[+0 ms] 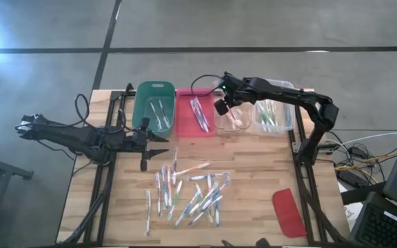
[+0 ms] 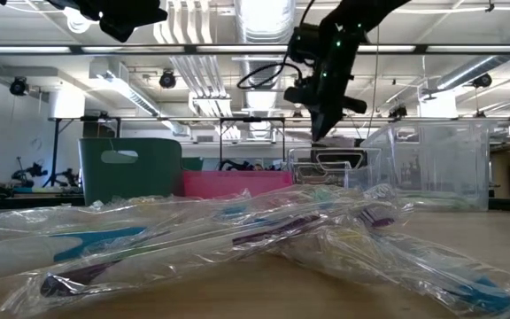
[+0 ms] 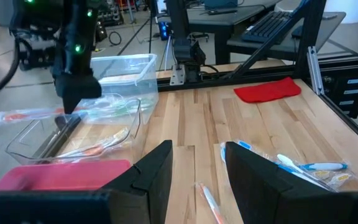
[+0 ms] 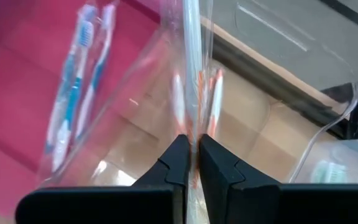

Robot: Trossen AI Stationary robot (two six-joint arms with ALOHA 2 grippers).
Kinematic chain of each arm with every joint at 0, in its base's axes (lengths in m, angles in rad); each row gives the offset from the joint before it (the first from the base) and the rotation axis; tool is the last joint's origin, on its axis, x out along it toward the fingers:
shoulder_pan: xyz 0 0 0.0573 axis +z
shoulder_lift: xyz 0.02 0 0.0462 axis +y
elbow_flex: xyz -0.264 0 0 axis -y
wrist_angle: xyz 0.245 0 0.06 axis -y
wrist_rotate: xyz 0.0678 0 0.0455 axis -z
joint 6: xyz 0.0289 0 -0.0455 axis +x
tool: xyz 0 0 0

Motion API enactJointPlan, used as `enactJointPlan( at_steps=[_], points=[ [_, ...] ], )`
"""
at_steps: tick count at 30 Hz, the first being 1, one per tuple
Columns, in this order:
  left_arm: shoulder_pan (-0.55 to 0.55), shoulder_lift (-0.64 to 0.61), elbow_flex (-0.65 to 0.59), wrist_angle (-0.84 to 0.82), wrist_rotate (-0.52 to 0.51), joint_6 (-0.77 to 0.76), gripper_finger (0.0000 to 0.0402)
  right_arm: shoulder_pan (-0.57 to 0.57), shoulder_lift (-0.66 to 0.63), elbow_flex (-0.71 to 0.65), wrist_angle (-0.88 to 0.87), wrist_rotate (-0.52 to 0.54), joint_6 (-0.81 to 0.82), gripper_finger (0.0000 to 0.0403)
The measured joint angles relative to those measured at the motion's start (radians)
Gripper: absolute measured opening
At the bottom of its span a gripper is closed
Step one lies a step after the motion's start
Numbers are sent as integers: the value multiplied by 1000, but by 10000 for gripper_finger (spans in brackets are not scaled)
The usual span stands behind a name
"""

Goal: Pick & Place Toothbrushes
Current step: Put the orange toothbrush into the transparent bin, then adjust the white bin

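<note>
The wrapped toothbrush (image 4: 194, 81), orange-accented, is pinched in the right gripper (image 4: 193, 163), jaws pressed together on its wrapper. It hangs over the clear bin (image 1: 234, 118) directly below the gripper. Beside that are the pink bin (image 1: 196, 114), green bin (image 1: 154, 105) and a 2nd clear bin (image 1: 274, 116), each already holding a few brushes. Approx 15-20 loose toothbrushes (image 1: 188, 193) lie on the table (image 1: 253, 176) well away from the gripper, so most sorting is left, I judge. The left gripper (image 3: 194, 180) waits spread and empty, w/ the pile just ahead. Both wrist views show the pinch; only the high view shows the pile's extent. The red cloth (image 1: 288, 212) lies apart.
</note>
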Motion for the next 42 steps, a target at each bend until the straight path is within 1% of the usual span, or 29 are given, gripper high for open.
enactJointPlan(
  at_steps=[5,22,30,38,42],
  points=[
    [0,0,0,0,0,0,154,-23,50,0,-7,-1,-4,18],
    [0,0,0,0,0,-2,154,-39,213,-2,-16,-31,-26,21],
    [0,0,0,-1,0,-2,154,-40,221,-2,-21,-35,-58,65],
    [0,0,0,0,0,-2,154,-40,183,-2,-34,-36,-59,117],
    [0,0,0,0,0,-1,154,-42,141,-2,-47,-35,-68,139]
  ],
)
